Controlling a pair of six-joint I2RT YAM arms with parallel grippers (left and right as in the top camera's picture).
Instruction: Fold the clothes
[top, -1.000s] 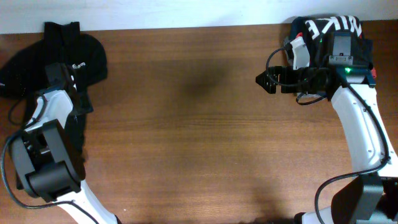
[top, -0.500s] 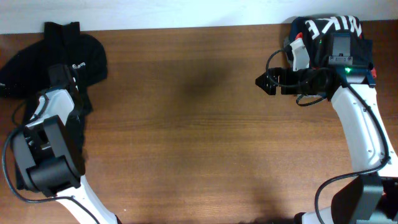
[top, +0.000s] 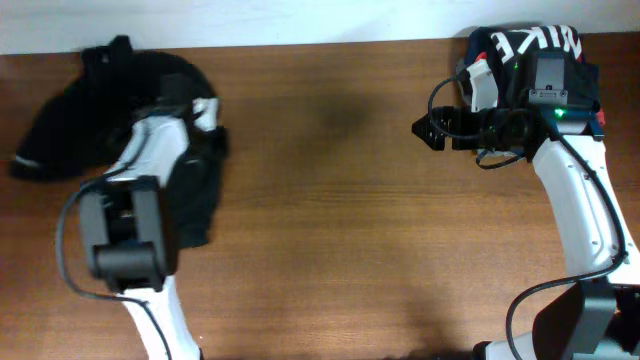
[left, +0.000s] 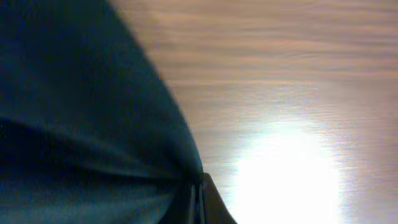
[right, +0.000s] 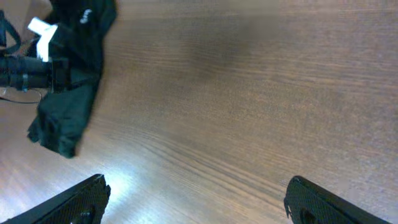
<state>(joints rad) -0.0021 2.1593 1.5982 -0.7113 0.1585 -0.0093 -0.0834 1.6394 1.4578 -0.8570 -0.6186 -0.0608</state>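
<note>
Shirt (top: 70, 130): black, bunched up, upper left of the table (top: 330, 230).
Left gripper (left: 198, 198): squeezed tight on the Shirt cloth.
Right gripper (top: 422, 130): fingers wide apart, upper right.

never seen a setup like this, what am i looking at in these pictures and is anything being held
Two white robot arms work at a wooden table. One picture looks down from above; the other two come from cameras on each wrist. The left arm's fingers are pinched shut on a crumpled black shirt. The right arm's fingers are spread open, holding nothing. Folded clothes with white NIKE lettering lie at the table's far right corner.
</note>
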